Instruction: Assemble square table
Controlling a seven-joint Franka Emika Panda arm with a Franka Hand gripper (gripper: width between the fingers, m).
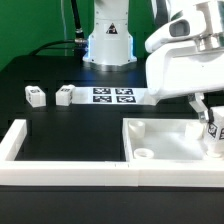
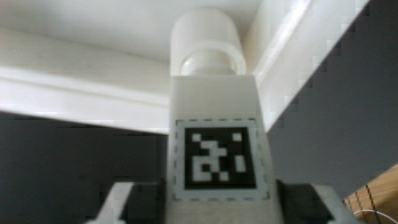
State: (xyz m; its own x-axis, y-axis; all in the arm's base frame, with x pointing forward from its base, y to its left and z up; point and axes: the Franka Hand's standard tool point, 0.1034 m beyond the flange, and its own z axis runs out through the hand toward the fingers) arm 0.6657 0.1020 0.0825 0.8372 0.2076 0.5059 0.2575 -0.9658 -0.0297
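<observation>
The claw point(image 1: 209, 122) was closed on a leg block point(image 2: 217, 110), its two pale fingers point(image 2: 125, 205) pressed to the block's flat sides. The held block was smooth white plastic: a square-sided shaft that narrowed into a rounded peg, with a square black-and-white tag printed on the face toward the wrist camera. In the exterior view it hung tilted over the square slab point(image 1: 175, 148), close to the slab's edge on the exterior view's right; whether the peg touched the slab could not be told.

The slab was matte white plastic, flat inside a raised rim, with a round hole point(image 1: 145, 155) sunk in its near corner on the exterior view's left. It lay on the dull black counter point(image 1: 70, 130).

A long white border wall point(image 1: 60, 172), plain and square-edged, ran just beside the slab's near rim and on past it toward the exterior view's left.

Beyond the slab's far rim, toward the exterior view's left, lay the marker board point(image 1: 112, 96), thin and flat with several tags. Farther from the slab in that direction sat one loose leg block point(image 1: 65, 95) and then another loose leg block point(image 1: 35, 95), both small, white, boxy and tagged, well apart from the slab
</observation>
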